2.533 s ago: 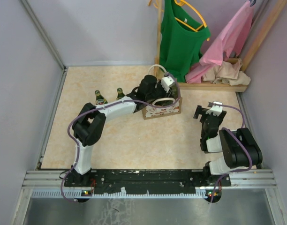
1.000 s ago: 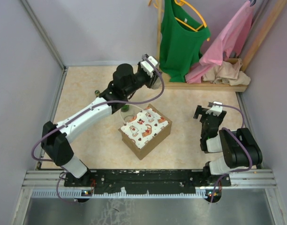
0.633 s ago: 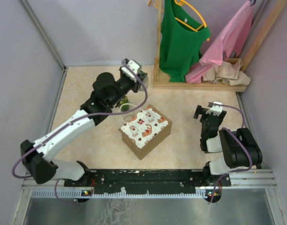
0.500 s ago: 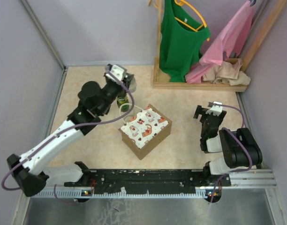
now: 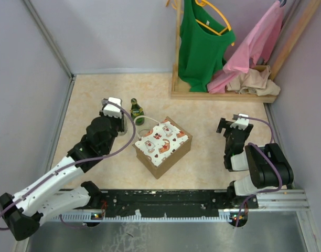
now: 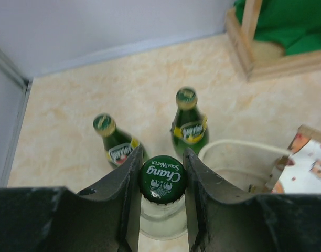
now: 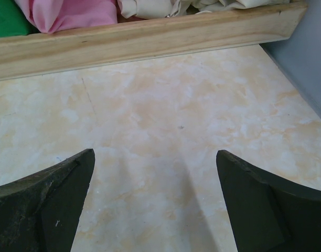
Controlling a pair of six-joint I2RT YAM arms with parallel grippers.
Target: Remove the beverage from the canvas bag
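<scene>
Left arm [image 5: 71,163] reaches across the surface [image 5: 97,89] toward the far left. Left end effector [image 6: 161,155] is pinching a soda bottle [image 6: 161,178] just under its green cap, one finger on each side. The cap reads Chang Soda Water and the glass below looks pale. The soda bottle is outside the canvas bag [image 5: 162,146], to its left; can't tell if it rests on the surface. Beyond it stand two upright green bottles, apart from each other: left green bottle [image 6: 112,143] and right green bottle [image 6: 188,123], yellow labels on both. The canvas bag lies tipped on its side mid-surface, printed white panel up. Its white handle [image 6: 239,149] loops out toward the bottles. Its mouth faces the bottles and the inside is not visible, so contents can't be told. Right arm [image 5: 260,168] is folded near its base. Right end effector [image 7: 154,157] is spread wide over bare surface with nothing between the fingers, well apart from the bag. Far right corner: wooden rack [image 5: 223,96] with a green top [image 5: 205,42] and a pink garment [image 5: 255,44] hanging. A beige cloth [image 5: 252,81] is bunched in its base tray.
</scene>
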